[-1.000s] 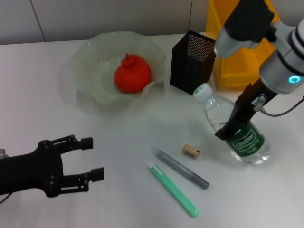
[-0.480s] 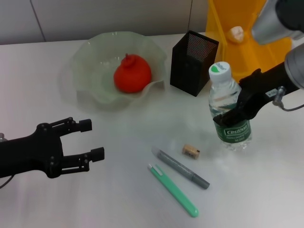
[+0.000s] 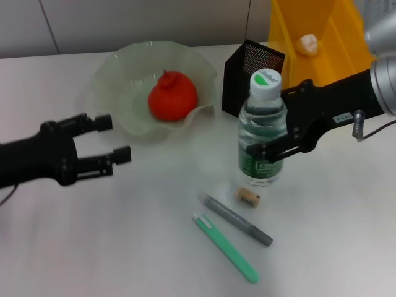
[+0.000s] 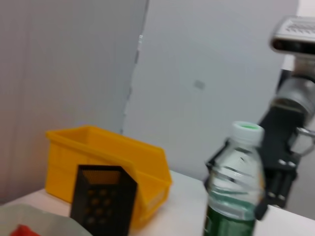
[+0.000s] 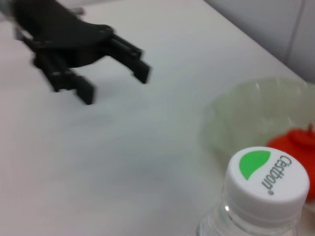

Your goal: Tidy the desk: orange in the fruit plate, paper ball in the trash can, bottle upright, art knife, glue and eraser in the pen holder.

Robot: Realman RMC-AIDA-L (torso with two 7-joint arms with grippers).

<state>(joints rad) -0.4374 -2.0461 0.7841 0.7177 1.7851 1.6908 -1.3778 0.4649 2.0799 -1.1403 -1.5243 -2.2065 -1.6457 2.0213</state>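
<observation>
The bottle [image 3: 262, 133] is upright in the middle of the desk [image 3: 154, 247], and my right gripper [image 3: 273, 131] is shut on it from the right. Its white and green cap [image 5: 268, 184] shows in the right wrist view, and the bottle also shows in the left wrist view [image 4: 235, 191]. My left gripper [image 3: 114, 139] is open and empty, left of the fruit plate [image 3: 117, 74], which holds the orange [image 3: 172, 96]. The paper ball [image 3: 307, 42] lies in the trash can [image 3: 334, 59]. The eraser [image 3: 247, 197] lies just below the bottle. The pen holder [image 3: 250, 71] stands behind the bottle.
A grey pen-like stick [image 3: 235, 219] and a green art knife [image 3: 226, 247] lie side by side at the front middle of the desk. The trash can stands at the back right, close to the pen holder.
My right gripper has tipped the bottle from lying to upright and carried it left, close to the eraser. My left gripper has moved away from the front edge toward the fruit plate.
</observation>
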